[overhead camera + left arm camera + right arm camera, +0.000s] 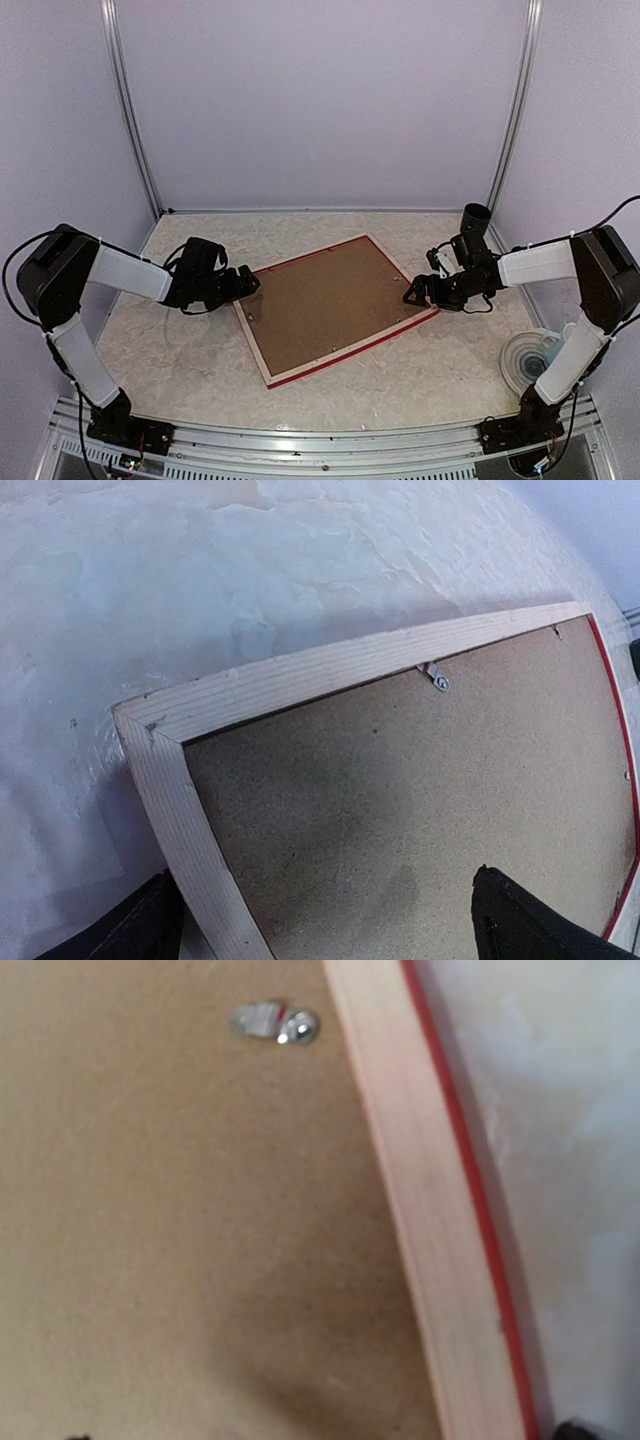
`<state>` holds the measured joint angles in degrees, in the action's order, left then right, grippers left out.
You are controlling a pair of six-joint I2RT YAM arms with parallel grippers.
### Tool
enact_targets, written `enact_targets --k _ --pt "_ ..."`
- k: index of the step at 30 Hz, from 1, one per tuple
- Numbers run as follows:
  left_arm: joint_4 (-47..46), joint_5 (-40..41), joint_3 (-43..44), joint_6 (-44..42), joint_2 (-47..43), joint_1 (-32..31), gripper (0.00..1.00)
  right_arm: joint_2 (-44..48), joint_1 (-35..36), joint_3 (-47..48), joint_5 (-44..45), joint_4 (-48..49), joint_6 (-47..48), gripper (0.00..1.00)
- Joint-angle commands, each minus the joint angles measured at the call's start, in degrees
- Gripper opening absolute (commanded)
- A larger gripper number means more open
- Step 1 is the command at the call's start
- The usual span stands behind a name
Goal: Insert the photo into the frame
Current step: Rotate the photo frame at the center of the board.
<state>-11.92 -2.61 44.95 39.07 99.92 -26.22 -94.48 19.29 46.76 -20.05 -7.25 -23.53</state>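
Observation:
The frame (256, 346) lies face down on the table, its pale wooden back rim up and a red edge showing along the near side. A brown hardboard backing (330, 300) fills it, held by small metal clips (437, 680). The photo is hidden. My left gripper (245, 285) hovers open at the frame's left corner, one fingertip (130, 930) outside the rim (330, 670) and the other over the backing. My right gripper (418, 292) stands open over the frame's right rim (430, 1210), beside a clip (280, 1025). Neither holds anything.
A clear round plastic container (530, 360) sits at the right near the right arm's base. A dark cylinder (477, 215) stands at the back right. Lilac walls enclose the table on three sides.

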Motion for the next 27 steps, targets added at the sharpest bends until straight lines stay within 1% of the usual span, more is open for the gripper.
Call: enact_targets --k 1,7,12,23,27 --pt "4.5 -6.3 2.2 -2.1 4.6 -0.2 0.99 1.4 3.2 -1.1 -3.4 -1.4 -1.3 0.99" --pt "4.6 -5.2 3.6 -3.5 6.2 1.6 0.99 2.6 3.7 -1.8 -2.7 -2.1 -1.7 0.99" --pt "5.3 -4.5 3.0 -4.0 5.1 2.4 0.99 2.6 3.6 0.2 1.7 -4.4 -1.7 0.99" --pt "4.9 -5.1 -4.8 -3.2 -3.2 2.2 0.99 -2.4 -0.1 7.3 1.1 -4.6 -1.1 0.99" --pt "3.6 -5.7 -7.3 -2.7 -4.6 1.3 0.99 -5.1 -0.3 10.0 1.1 -5.1 -0.2 0.99"
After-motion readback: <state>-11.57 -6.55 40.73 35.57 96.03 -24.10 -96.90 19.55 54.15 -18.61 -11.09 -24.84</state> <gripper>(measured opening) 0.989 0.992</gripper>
